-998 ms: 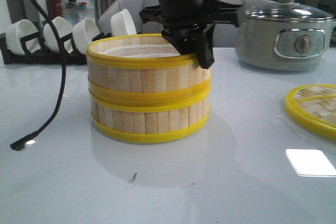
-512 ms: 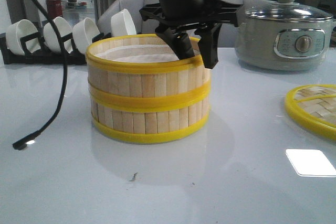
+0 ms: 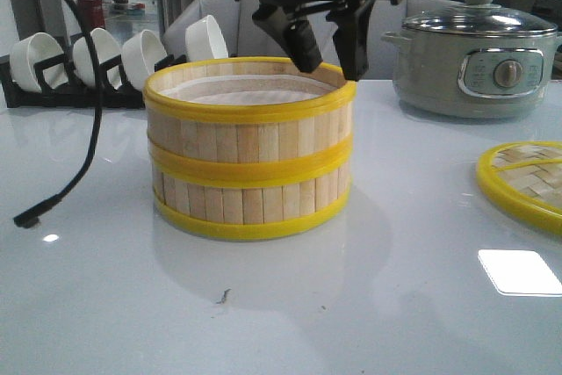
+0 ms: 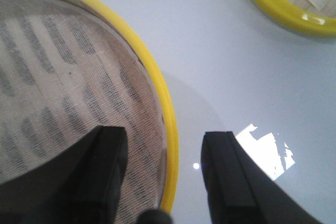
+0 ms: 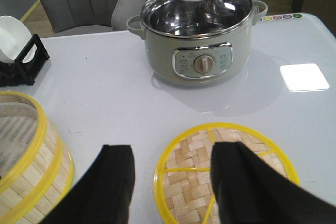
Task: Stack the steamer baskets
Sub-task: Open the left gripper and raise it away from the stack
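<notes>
Lifted clear since a second ago, when its fingers straddled the rim of the top basket, the left gripper [image 3: 329, 46] now hangs just above that rim, fingers spread and holding nothing. The loose black cable [image 3: 61, 191] at the left has also swung slightly.

Nearest the camera, the steamer baskets [image 3: 250, 147] stand in the middle of the glossy white table [image 3: 263, 313] as one neat column, upper basket seated squarely on the lower, yellow rims meeting. The left wrist view looks down on the white liner [image 4: 58, 77] and the rim between the parted fingers. The stacking itself appears done; what is left, by this judgement, is only for the arm to withdraw.

To the right, the woven bamboo lid [image 3: 527, 183] lies flat on the table, well apart from the stack, with the right gripper [image 5: 173, 182] poised over it, fingers spread and empty.

Farther back sit the grey-green electric pot [image 3: 479, 63] with its glass lid and, at the left, a rack of white bowls [image 3: 114, 59].

No brand or writing can be read; the pot's panel markings are too small to make out.
</notes>
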`<state>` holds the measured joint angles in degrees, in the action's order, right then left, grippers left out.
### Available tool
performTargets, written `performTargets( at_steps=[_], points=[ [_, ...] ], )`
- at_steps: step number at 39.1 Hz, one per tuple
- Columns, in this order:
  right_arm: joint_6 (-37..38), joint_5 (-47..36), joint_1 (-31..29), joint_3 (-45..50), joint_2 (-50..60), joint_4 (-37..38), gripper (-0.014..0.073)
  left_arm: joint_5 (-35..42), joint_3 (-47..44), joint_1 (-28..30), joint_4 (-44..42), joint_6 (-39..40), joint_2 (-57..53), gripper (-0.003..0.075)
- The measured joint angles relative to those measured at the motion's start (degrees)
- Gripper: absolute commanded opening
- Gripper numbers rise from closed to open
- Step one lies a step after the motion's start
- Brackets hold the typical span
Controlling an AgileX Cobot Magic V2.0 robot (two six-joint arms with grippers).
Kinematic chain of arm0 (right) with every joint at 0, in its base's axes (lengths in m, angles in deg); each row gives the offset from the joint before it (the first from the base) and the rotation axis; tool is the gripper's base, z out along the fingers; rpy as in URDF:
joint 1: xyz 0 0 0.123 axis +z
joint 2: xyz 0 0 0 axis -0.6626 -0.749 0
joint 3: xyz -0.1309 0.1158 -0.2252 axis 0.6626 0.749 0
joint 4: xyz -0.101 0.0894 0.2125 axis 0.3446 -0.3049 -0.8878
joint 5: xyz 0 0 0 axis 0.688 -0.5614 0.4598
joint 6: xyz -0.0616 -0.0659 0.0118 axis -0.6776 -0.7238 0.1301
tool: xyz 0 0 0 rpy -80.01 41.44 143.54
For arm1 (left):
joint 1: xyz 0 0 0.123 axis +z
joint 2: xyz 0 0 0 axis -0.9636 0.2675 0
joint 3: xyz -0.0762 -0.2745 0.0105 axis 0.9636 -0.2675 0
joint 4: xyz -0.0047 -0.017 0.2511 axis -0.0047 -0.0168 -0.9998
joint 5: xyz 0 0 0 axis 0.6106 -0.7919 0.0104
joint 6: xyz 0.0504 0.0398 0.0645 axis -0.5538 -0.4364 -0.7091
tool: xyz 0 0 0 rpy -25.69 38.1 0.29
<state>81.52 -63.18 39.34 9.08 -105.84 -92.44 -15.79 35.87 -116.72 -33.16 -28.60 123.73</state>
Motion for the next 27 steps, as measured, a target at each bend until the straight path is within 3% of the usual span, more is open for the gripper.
performTargets(
  at_steps=[2, 4, 5, 7, 15, 27],
  points=[
    [0.0, 0.0, 0.0, 0.0, -0.24, 0.0, 0.0447, -0.82, 0.76, 0.0, -0.98, 0.0, -0.33, 0.027],
    [0.0, 0.1, 0.0, 0.0, -0.5, 0.0, 0.0447, -2.14, 1.61, 0.0, -2.48, -0.62, -0.59, 0.0102],
    [0.0, 0.1, 0.0, 0.0, -0.66, 0.0, 0.0447, -2.91, 2.05, 0.0, -3.7, -1.08, -0.61, 0.0069],
    [0.0, 0.35, 0.0, 0.0, -1.06, 0.0, 0.0447, -3.88, 2.64, 0.14, -5.34, -1.59, -0.73, 0.012],
    [0.0, 1.19, 0.0, 0.0, -2.56, 0.0, 0.0447, -4.92, 2.76, 4.81, -7.13, -1.98, -3.91, 0.0092],
    [0.0, 1.08, 0.3, 0.0, -3.39, -1.56, 0.0447, -4.79, 2.94, 20.69, 1.68, -1.66, -17.1, 0.0092]
  ],
)
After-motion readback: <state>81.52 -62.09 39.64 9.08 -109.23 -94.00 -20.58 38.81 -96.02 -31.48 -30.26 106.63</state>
